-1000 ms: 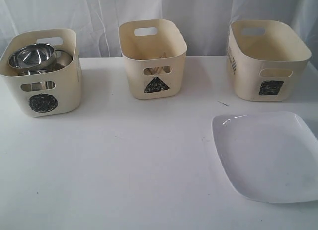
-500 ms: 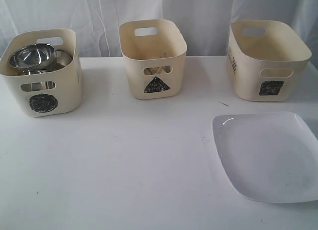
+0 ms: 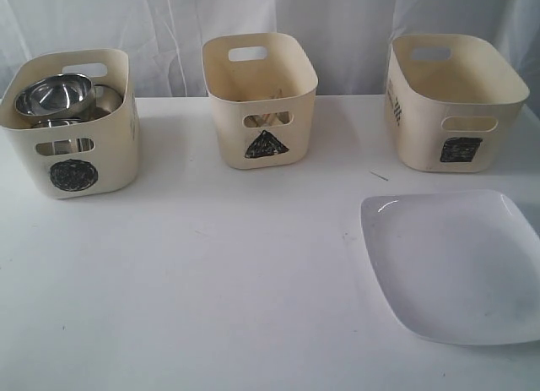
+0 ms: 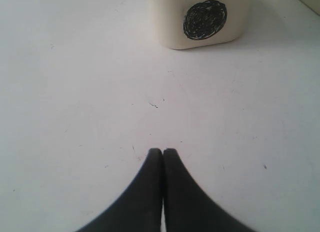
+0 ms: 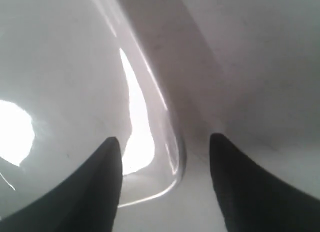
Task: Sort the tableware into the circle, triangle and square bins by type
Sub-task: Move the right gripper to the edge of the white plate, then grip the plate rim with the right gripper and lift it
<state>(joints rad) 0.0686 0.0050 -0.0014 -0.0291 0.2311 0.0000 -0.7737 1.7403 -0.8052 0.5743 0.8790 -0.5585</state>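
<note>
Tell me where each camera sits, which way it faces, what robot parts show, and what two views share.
Exterior: off the arms, facing across the table to the circle bin, triangle bin and square bin, plate front right; no arms.
Left wrist: on the left arm, well above the table, facing the circle bin past the shut left gripper.
Right wrist: on the right arm, close over the plate's rim, open right gripper framing it.
Shared: circle bin in exterior and left wrist.
</note>
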